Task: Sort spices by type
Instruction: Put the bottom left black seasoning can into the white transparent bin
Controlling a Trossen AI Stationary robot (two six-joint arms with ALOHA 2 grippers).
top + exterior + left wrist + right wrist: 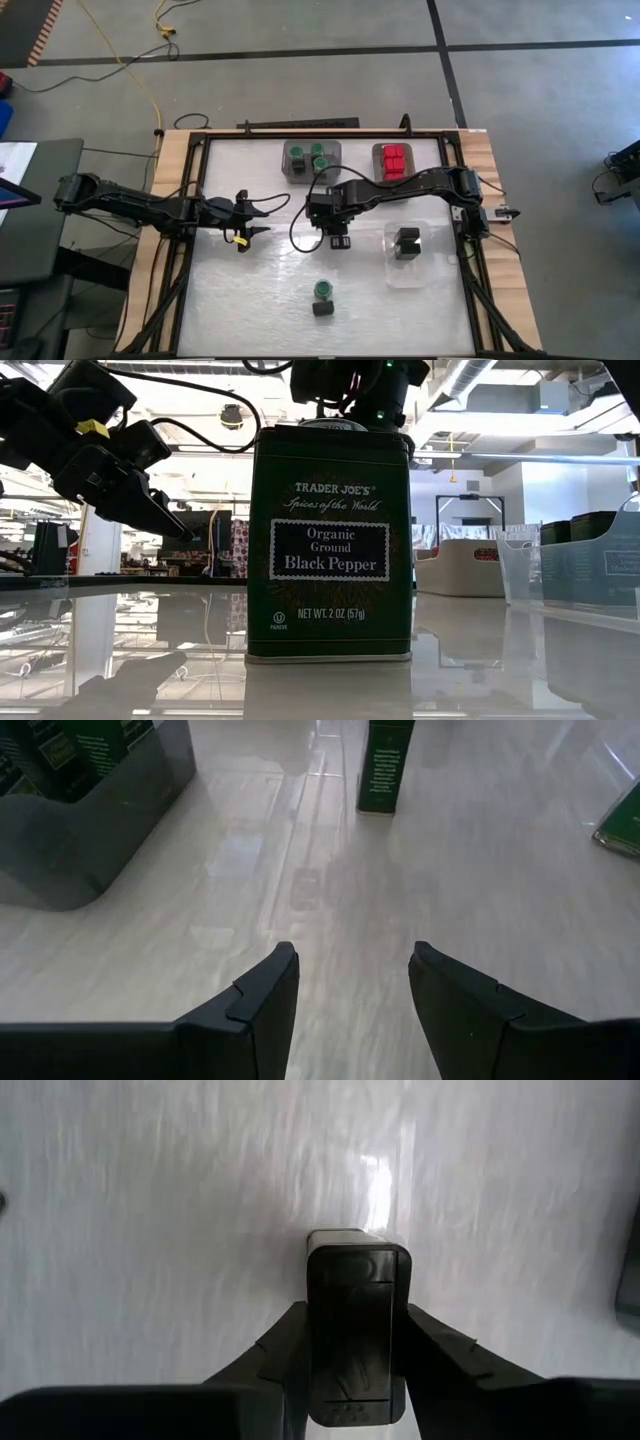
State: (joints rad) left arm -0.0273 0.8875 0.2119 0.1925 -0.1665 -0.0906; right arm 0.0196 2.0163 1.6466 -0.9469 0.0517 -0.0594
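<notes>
Looking down, we see right pincer (339,241) at worktop (250,290) centre, fingers closed on dark pepper tin (356,1320) standing upright. Left pincer (257,217) hovers near, half open, empty. Green jar (323,289) touches dark block (322,309), well apart.

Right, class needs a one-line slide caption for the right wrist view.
Right gripper shut on a dark spice tin, seen from above the pale table.
</notes>
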